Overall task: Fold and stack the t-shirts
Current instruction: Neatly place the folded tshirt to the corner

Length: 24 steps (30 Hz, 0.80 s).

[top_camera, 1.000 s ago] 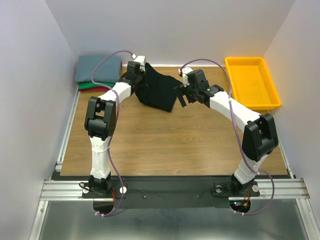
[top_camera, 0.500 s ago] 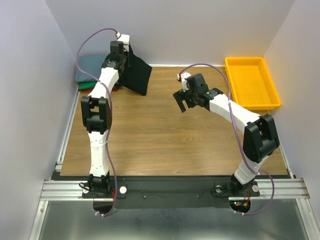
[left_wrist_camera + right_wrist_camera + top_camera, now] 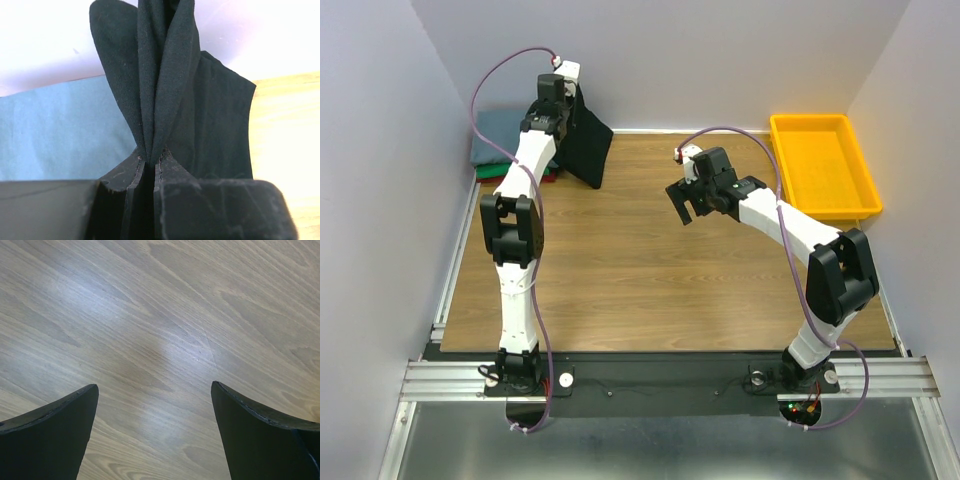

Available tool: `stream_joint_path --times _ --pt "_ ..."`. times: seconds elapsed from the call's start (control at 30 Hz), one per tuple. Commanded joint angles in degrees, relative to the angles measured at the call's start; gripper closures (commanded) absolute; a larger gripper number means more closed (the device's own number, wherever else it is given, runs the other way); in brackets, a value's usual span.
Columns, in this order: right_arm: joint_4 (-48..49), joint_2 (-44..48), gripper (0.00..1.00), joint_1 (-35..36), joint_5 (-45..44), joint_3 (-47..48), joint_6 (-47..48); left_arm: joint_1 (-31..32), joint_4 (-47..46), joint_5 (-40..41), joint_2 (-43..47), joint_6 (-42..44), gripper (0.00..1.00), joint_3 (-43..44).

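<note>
My left gripper point(image 3: 563, 100) is raised at the back left, shut on the folded black t-shirt point(image 3: 586, 145), which hangs down from it above the table. In the left wrist view the black cloth point(image 3: 170, 85) is pinched between the shut fingers point(image 3: 125, 175). Behind and below it lies the slate grey-blue t-shirt point(image 3: 496, 135), also in the left wrist view point(image 3: 55, 130), on top of a stack with green and red point(image 3: 490, 176) edges showing. My right gripper point(image 3: 685, 205) is open and empty over the bare table, its view showing only wood point(image 3: 155, 350).
A yellow plastic bin point(image 3: 822, 165) stands at the back right corner. White walls close the back and both sides. The wooden table top point(image 3: 650, 280) spans the middle.
My left gripper has lifted the black t-shirt off the table and carried it left toward the stack. My right gripper let go, opened and drew slightly back.
</note>
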State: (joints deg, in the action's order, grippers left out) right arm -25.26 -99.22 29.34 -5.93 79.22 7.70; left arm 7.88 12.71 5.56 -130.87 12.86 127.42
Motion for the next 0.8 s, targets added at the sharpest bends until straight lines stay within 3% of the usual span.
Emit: stream_joint_path --times 0.0,0.77 --pt "1.88 1.22 0.0 0.1 0.48 -0.21 0.12 -0.58 -2.95 0.41 7.56 1.02 0.98 5.03" --pt "1.88 1.05 0.0 0.1 0.57 0.23 0.12 -1.64 -3.83 1.03 9.93 1.11 1.0 10.13"
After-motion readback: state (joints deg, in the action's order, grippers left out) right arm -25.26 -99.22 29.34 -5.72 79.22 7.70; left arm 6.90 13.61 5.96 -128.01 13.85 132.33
